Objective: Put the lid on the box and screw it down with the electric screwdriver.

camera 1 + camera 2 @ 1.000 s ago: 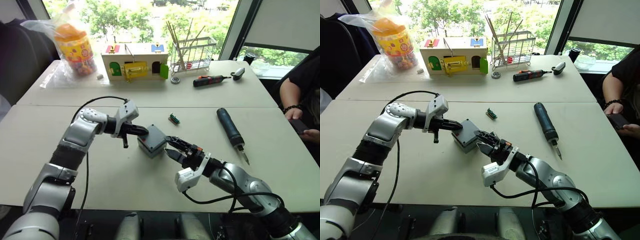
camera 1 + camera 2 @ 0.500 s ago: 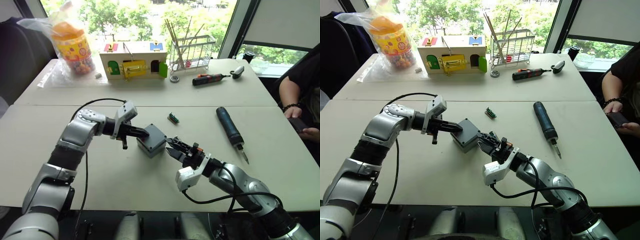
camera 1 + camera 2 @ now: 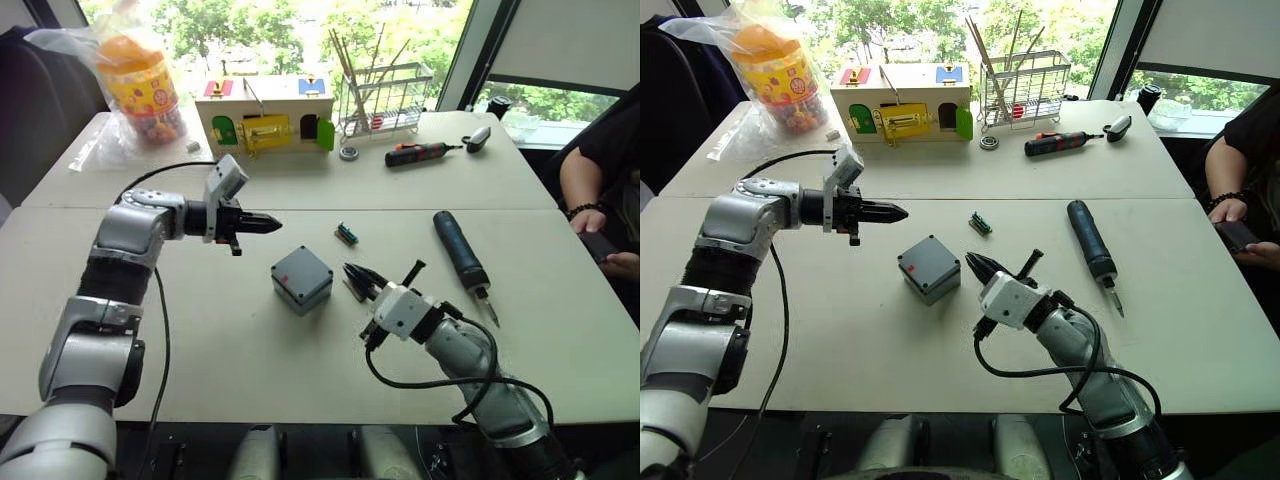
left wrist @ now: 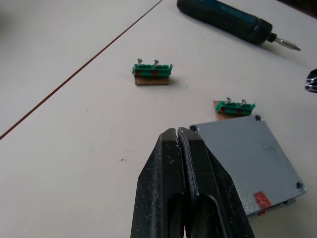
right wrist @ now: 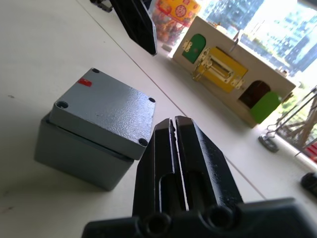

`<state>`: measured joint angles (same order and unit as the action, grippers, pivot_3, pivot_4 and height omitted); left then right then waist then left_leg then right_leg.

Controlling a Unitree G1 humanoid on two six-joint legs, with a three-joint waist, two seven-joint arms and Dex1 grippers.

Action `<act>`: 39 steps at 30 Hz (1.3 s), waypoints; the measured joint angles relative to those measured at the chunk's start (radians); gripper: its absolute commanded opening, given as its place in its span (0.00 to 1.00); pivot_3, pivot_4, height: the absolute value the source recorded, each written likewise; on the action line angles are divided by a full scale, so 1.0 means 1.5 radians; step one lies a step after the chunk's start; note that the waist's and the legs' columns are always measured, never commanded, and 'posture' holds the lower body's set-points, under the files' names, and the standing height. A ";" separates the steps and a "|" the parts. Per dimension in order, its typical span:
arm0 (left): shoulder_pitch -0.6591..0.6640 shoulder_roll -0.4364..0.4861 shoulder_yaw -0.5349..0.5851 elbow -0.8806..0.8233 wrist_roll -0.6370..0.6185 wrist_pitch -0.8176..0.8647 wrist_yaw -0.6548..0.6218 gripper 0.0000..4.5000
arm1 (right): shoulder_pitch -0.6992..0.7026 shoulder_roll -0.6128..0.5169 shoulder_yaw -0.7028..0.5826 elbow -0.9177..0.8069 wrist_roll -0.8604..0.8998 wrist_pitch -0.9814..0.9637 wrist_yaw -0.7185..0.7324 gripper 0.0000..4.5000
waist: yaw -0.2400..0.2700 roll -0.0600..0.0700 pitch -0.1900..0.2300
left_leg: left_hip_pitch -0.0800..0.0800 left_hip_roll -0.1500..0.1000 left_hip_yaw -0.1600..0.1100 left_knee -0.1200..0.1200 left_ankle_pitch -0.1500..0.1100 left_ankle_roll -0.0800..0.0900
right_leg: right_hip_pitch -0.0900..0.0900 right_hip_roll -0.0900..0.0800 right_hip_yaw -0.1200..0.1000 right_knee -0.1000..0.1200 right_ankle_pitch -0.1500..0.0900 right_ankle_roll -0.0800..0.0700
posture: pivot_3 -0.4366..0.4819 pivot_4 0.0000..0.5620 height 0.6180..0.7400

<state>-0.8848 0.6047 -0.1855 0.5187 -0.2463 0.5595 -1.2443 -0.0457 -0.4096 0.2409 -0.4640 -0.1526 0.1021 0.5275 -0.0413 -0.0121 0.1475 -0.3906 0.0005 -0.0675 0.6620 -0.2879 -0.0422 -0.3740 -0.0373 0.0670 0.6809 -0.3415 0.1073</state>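
Observation:
The grey box [image 3: 297,294] stands in the middle of the table, and the lid [image 5: 101,111] lies on top of it, slightly skewed, with a red mark at one corner. My left gripper [image 3: 273,225] hovers shut and empty, a short way behind and to the left of the box. My right gripper [image 3: 349,270] is also shut and empty, just right of the box and apart from it. The dark blue electric screwdriver [image 3: 459,254] lies on the table further right, its bit pointing toward me.
Two small green terminal blocks [image 4: 152,72] [image 4: 235,106] lie by the box. At the back are a wooden toy house [image 3: 266,117], a wire rack [image 3: 385,100], a bagged jar [image 3: 140,80] and a red-and-black screwdriver [image 3: 418,155]. A person's arm [image 3: 590,190] rests at the right edge.
Both grippers have drawn away from the box: the left up and back, the right to the side. The right gripper's fingers have shut. The lidded box now stands free.

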 measured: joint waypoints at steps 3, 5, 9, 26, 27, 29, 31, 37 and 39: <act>-0.001 -0.013 -0.016 0.032 0.017 -0.031 -0.014 0.00 | -0.003 0.000 -0.002 -0.043 0.064 0.124 0.039 0.01 | 0.002 0.000 0.000 | 0.000 0.000 0.000 0.000 0.000 0.000 | 0.000 -0.001 0.000 0.000 0.000 0.000 | 0.48 0.27 1.00; -0.001 -0.017 -0.021 0.043 0.026 -0.044 -0.023 0.00 | -0.006 0.000 -0.002 -0.069 0.093 0.197 0.052 0.01 | 0.002 0.000 0.001 | 0.000 -0.001 0.000 0.000 0.000 0.000 | 0.000 -0.002 -0.001 0.000 0.000 0.000 | 0.48 0.27 1.00; -0.002 -0.022 -0.023 0.052 0.029 -0.052 -0.039 0.00 | -0.024 0.003 0.006 -0.106 0.130 0.308 0.057 0.01 | 0.001 0.000 0.001 | 0.000 -0.001 0.000 0.000 0.000 0.000 | 0.000 -0.002 -0.001 0.000 0.000 0.000 | 0.48 0.27 1.00; 0.023 -0.026 -0.024 -0.013 0.033 -0.026 -0.055 0.00 | -0.082 0.018 0.053 -0.053 0.142 0.378 0.024 0.01 | 0.000 0.000 0.001 | -0.001 -0.002 0.000 0.000 0.000 0.000 | 0.000 -0.003 -0.001 0.000 -0.001 0.001 | 0.48 0.27 1.00; 0.026 -0.026 -0.024 -0.018 0.033 -0.025 -0.055 0.00 | -0.082 0.017 0.055 -0.051 0.141 0.377 0.023 0.01 | 0.000 0.000 0.001 | -0.001 -0.002 0.000 0.000 0.000 0.000 | 0.000 -0.003 -0.001 0.000 -0.001 0.001 | 0.48 0.27 1.00; 0.032 -0.026 -0.024 -0.023 0.033 -0.024 -0.055 0.00 | -0.084 0.017 0.061 -0.046 0.141 0.372 0.021 0.01 | 0.000 0.000 0.001 | -0.001 -0.002 0.000 0.000 0.000 0.000 | 0.000 -0.003 -0.001 0.000 -0.001 0.001 | 0.48 0.27 1.00; 0.033 -0.026 -0.024 -0.028 0.033 -0.019 -0.055 0.00 | -0.085 0.017 0.065 -0.037 0.140 0.366 0.019 0.01 | 0.000 0.000 0.001 | -0.001 -0.002 0.000 0.000 0.000 0.000 | 0.000 -0.003 -0.001 0.000 -0.001 0.001 | 0.48 0.27 1.00; 0.037 -0.022 -0.024 -0.046 0.034 -0.011 -0.050 0.00 | -0.088 0.023 0.069 -0.026 0.140 0.363 0.017 0.01 | 0.000 0.000 0.001 | -0.001 -0.002 0.000 0.000 0.000 0.000 | 0.000 -0.003 -0.001 0.000 -0.001 0.001 | 0.48 0.27 1.00; 0.038 -0.020 -0.024 -0.049 0.034 -0.010 -0.049 0.00 | -0.088 0.024 0.071 -0.026 0.140 0.363 0.017 0.01 | 0.000 0.000 0.001 | -0.001 -0.002 0.000 0.000 0.000 0.000 | 0.000 -0.003 -0.001 0.000 -0.001 0.001 | 0.48 0.27 1.00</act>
<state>-0.8275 0.5739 -0.2219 0.4455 -0.1948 0.5451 -1.3175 -0.1783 -0.3740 0.3469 -0.5037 0.0580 0.6471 0.5526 -0.0417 -0.0116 0.1490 -0.3916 -0.0027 -0.0681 0.6617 -0.2879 -0.0422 -0.3746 -0.0425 0.0652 0.6809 -0.3425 0.1091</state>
